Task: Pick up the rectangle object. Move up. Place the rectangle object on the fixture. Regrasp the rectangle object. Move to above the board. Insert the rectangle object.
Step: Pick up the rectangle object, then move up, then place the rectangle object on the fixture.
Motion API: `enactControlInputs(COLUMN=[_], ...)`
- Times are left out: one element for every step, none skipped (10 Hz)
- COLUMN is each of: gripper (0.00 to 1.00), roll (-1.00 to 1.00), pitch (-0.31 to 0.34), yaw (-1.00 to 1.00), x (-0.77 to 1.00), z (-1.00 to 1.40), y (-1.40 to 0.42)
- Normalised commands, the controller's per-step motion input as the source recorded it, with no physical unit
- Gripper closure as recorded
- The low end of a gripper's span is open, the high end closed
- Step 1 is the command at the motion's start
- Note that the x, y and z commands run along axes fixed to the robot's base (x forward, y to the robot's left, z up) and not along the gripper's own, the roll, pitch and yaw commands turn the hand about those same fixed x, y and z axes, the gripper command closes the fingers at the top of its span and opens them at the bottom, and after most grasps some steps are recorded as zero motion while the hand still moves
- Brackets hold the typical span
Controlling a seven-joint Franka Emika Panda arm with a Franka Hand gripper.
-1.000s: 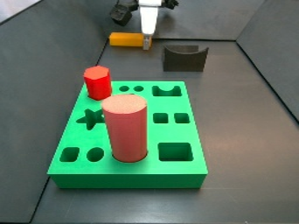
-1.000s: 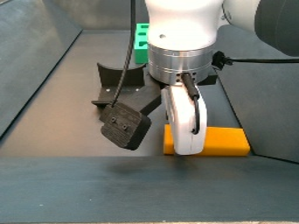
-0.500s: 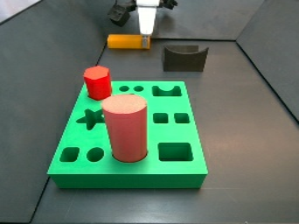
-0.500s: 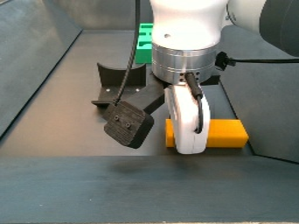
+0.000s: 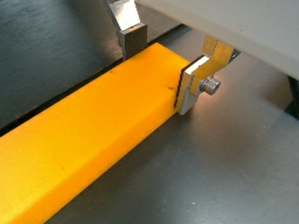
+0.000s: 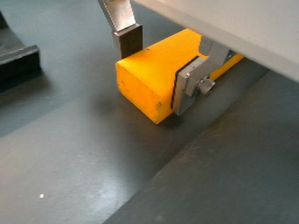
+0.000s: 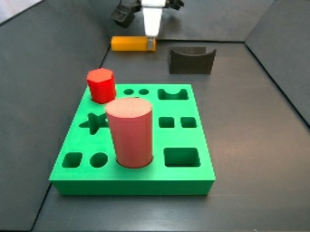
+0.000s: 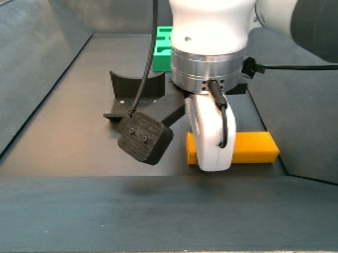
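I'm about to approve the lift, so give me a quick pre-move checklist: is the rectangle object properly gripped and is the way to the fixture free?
1. End effector fingers on both sides of the rectangle object: ok.
2. Pads pressing its faces: ok.
3. Block off the floor: cannot tell.
4. Fixture notch free: ok.
5. Board apart from the block: ok.
6. Red cylinder clear of the path: ok.

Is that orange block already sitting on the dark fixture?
No, in a side view the orange block is beside the fixture, apart from it, with the gripper at its end.
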Motion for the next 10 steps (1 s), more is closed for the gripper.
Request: enactControlInputs(gripper=[1.0,1.0,1.0,1.0,1.0,1.0,1.0,1.0,1.0,1.0], roll=[0.0,0.0,0.0,0.0,0.0,0.01,0.01,0.0,0.0,0.0], pitch=[0.0,0.0,0.0,0.0,0.0,0.005,0.015,0.02,0.024,0.0], yaw=[0.0,0.0,0.0,0.0,0.0,0.03,0.02,0.01,0.0,0.0], x=[0.0,0.0,0.0,0.0,0.0,-0.02,-0.03,-0.02,-0.02,0.0], z=[0.0,0.0,0.0,0.0,0.83,0.79,0.63,0.48,0.38,1.0], y=[0.0,0.0,0.0,0.0,0.0,0.08,0.06,0.04,0.02,0.0])
